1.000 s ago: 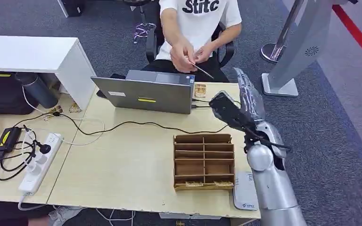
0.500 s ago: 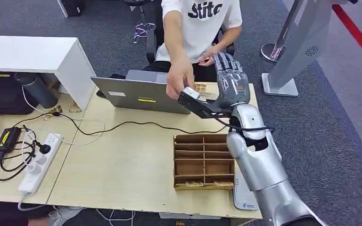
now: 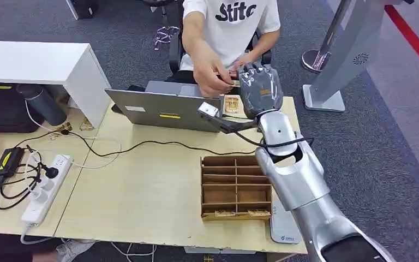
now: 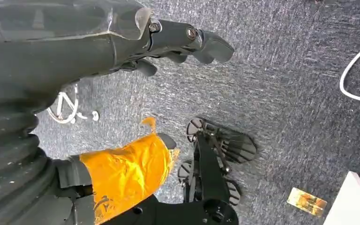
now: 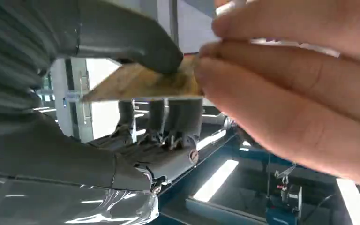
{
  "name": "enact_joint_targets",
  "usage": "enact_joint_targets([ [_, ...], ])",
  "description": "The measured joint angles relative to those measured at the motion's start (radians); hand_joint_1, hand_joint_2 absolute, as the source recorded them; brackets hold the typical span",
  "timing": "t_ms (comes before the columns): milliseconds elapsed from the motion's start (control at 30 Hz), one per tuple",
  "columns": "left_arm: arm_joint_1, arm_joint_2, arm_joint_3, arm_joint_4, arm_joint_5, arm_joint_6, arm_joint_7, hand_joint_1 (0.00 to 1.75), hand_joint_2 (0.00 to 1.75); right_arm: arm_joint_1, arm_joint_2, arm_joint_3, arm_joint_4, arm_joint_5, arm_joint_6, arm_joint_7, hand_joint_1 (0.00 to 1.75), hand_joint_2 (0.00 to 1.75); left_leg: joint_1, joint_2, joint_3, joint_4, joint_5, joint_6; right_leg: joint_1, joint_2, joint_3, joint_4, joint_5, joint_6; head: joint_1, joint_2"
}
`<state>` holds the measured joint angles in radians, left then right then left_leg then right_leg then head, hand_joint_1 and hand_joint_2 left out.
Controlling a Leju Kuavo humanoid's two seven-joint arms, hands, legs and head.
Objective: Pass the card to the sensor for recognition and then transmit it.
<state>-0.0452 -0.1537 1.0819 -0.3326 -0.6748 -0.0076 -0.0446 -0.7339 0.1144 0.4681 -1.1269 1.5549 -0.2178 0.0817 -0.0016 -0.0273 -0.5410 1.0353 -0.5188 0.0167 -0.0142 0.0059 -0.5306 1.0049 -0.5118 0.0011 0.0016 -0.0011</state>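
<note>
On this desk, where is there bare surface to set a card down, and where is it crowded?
Bare patch: the light tabletop between the laptop, the power strip and the wooden organizer. Crowded: the far edge, where the right hand and a person's hand meet at the card, and the cable-strewn left end.

An office: grey carpet (image 3: 131, 49) underfoot; a wooden desk (image 3: 142, 191) carrying a laptop (image 3: 166, 109) at 12 o'clock; a power strip (image 3: 46, 188) at 9 o'clock.
</note>
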Motion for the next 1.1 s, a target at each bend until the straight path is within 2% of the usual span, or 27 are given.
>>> enact_joint_targets([
  [267, -0.003, -0.001, 0.019, 0.000, -0.018, 0.000, 0.000, 0.00, 1.75, 0.010, 0.009, -0.030, -0.011, -0.032, 0.001, -0.096, 1.75, 1.75, 0.000, 0.000, 0.000, 0.000, 0.000, 0.000, 0.000, 0.000, 0.000, 0.000, 0.000, 0.000, 0.000, 0.000],
  [433, -0.006, -0.001, 0.034, 0.000, -0.025, 0.000, 0.000, 0.00, 1.75, 0.043, 0.010, -0.031, -0.062, -0.078, -0.001, -0.150, 1.75, 1.75, 0.000, 0.000, 0.000, 0.000, 0.000, 0.000, 0.000, 0.000, 0.000, 0.000, 0.000, 0.000, 0.000, 0.000],
  [533, -0.007, -0.004, 0.048, 0.000, -0.023, 0.001, -0.003, 0.00, 1.75, 0.094, 0.009, -0.031, -0.125, -0.125, -0.018, -0.183, 1.75, 1.75, 0.000, 0.000, 0.000, 0.000, 0.000, 0.000, 0.000, 0.000, 0.000, 0.000, 0.000, 0.000, 0.000, 0.000],
  [667, -0.007, -0.017, 0.076, 0.000, -0.002, 0.020, -0.013, 0.00, 1.75, 0.238, -0.010, -0.042, -0.296, -0.180, -0.041, -0.222, 1.75, 1.75, 0.000, -0.001, 0.000, 0.000, -0.001, 0.001, 0.000, -0.001, 0.000, -0.001, 0.000, 0.000, 0.000, 0.000],
  [800, -0.006, -0.026, 0.100, 0.000, 0.002, 0.029, -0.013, 0.00, 1.75, 0.363, -0.040, -0.056, -0.434, -0.197, -0.047, -0.233, 1.75, 1.75, 0.000, 0.002, -0.002, 0.000, -0.001, 0.001, -0.001, 0.002, -0.002, -0.001, 0.000, 0.001, 0.000, 0.000],
  [1100, -0.008, -0.031, 0.121, 0.000, 0.002, 0.029, -0.013, 0.00, 1.75, 0.412, -0.059, -0.071, -0.528, -0.202, -0.044, -0.237, 1.75, 1.75, 0.000, 0.003, -0.001, 0.000, 0.000, 0.001, 0.000, 0.002, -0.002, -0.001, 0.001, 0.001, 0.000, 0.000],
])
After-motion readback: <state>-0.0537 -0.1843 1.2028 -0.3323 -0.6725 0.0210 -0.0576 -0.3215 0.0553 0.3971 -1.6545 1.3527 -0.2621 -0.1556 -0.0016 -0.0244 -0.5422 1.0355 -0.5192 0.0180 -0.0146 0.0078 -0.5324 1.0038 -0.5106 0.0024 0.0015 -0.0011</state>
